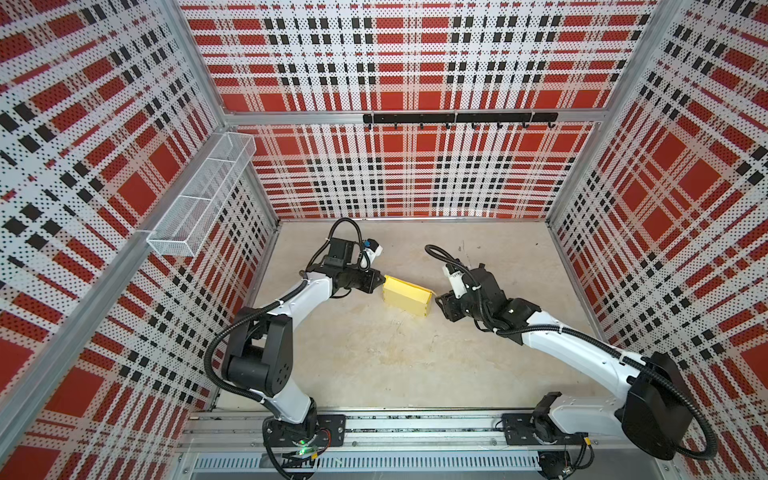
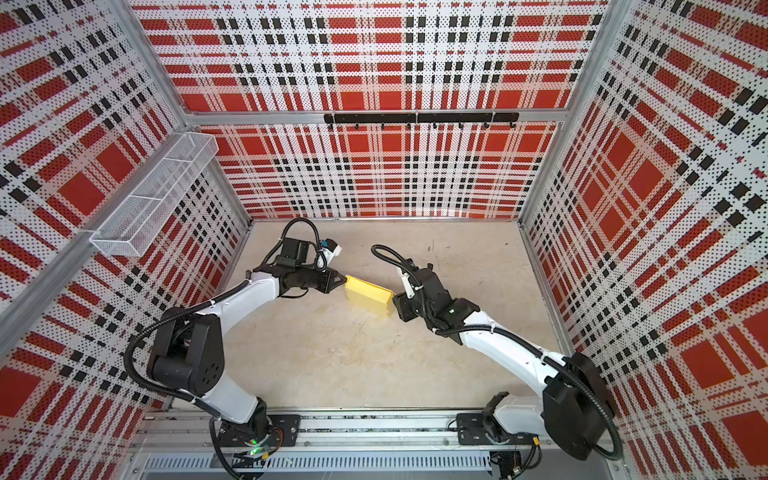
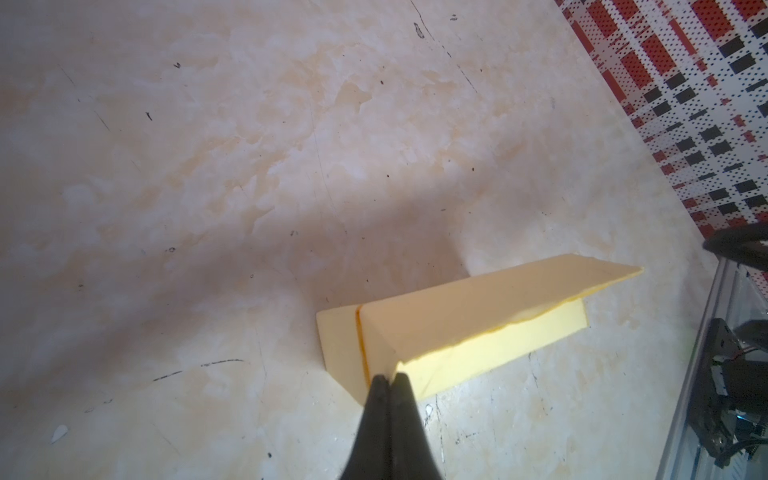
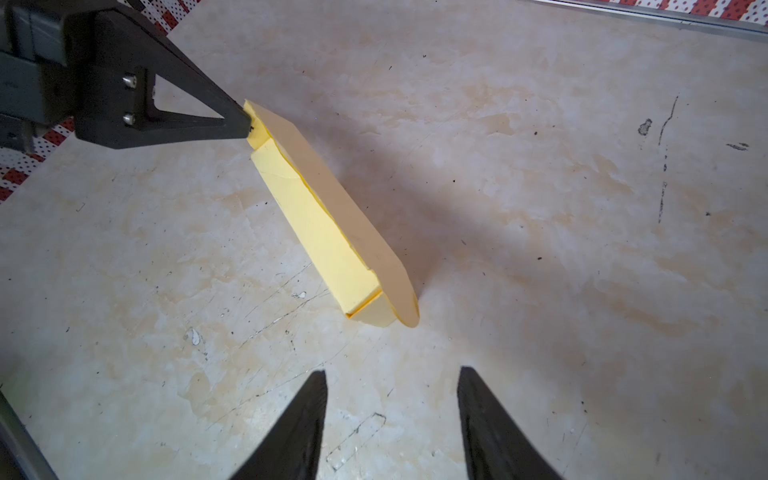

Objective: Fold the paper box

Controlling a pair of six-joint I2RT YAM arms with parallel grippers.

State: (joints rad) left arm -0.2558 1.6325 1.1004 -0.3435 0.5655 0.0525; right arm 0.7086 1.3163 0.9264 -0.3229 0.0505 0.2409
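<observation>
Two grippers flank the paper box [image 1: 406, 296] at the middle of the table [image 1: 374, 357]: the left gripper [image 3: 390, 377] pinches its left end with closed jaws; the right gripper [image 4: 392, 370], jaws partly apart and empty, hovers just right of it.

right end effector [image 4: 392, 370]: bases cut off | paper box [image 4: 326, 232]: underside hidden
</observation>
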